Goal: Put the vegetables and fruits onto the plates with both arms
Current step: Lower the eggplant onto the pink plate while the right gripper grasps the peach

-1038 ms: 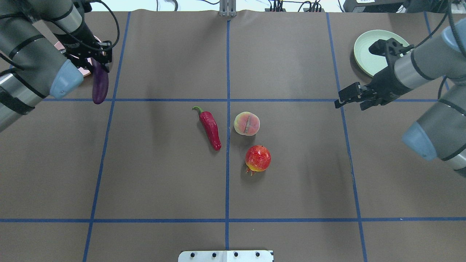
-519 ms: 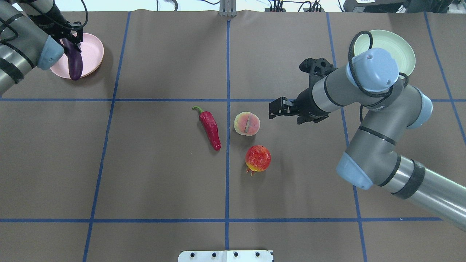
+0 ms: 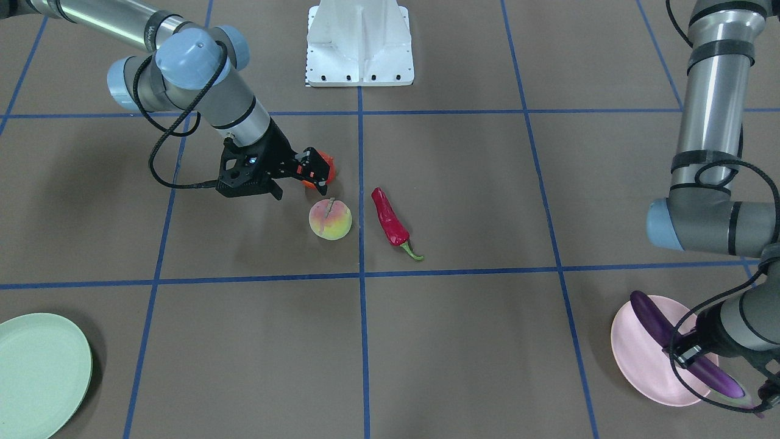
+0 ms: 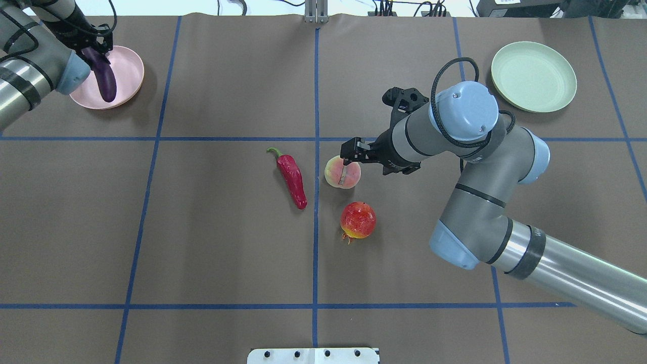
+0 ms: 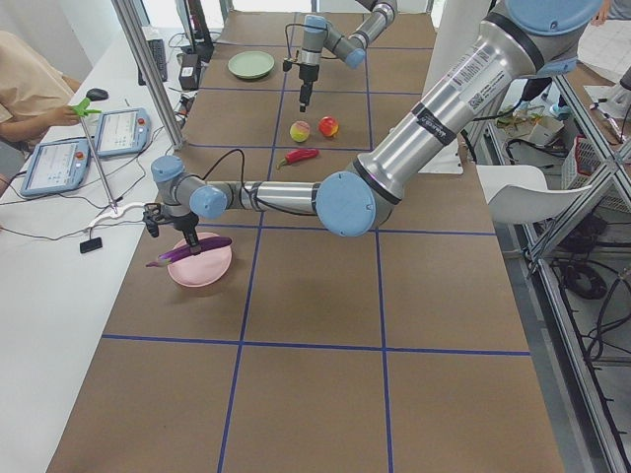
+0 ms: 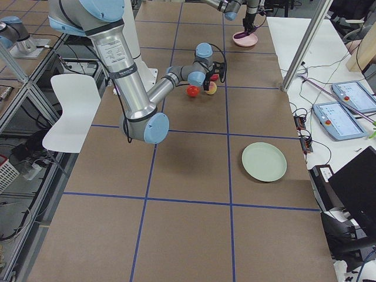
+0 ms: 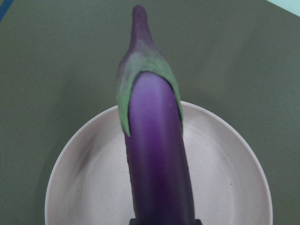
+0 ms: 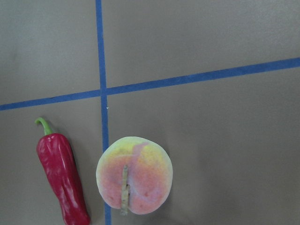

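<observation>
My left gripper is shut on the purple eggplant and holds it over the pink plate. I cannot tell if the eggplant touches the plate. The left wrist view shows the eggplant lengthwise above the plate. My right gripper is open and empty, just over the peach. The red chili lies left of the peach. The red-orange fruit sits nearer me, partly hidden behind the gripper in the front view. The mint green plate is bare.
Blue tape lines divide the brown table into squares. The white base pedestal stands at my edge of the table. The right arm's wrist hangs over the table between the fruits and the green plate.
My right arm swung left from beside the green plate to over the peach. My left arm carried the eggplant back over the pink plate.
</observation>
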Controlling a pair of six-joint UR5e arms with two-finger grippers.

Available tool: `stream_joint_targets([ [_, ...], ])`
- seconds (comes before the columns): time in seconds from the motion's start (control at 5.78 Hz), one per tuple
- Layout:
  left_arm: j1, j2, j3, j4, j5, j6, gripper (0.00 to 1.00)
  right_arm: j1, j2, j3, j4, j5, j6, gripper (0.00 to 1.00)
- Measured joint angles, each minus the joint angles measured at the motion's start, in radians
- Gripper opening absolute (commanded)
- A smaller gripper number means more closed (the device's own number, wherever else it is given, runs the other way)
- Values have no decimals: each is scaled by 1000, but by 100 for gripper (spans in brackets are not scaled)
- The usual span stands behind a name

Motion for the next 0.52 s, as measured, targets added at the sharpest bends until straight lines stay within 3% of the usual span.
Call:
stream_joint_targets([
  [0.17,0,-2,8,-5,7,0,52,-1,41,-60,0,-12,4,100],
  [0.35,2,-3,10,-7,10,4,100,-6,67,-103,2,-32,3,100],
  [0.52,4,-3,11,-8,11,6,100,-13,82,-129,4,-53,3,100],
])
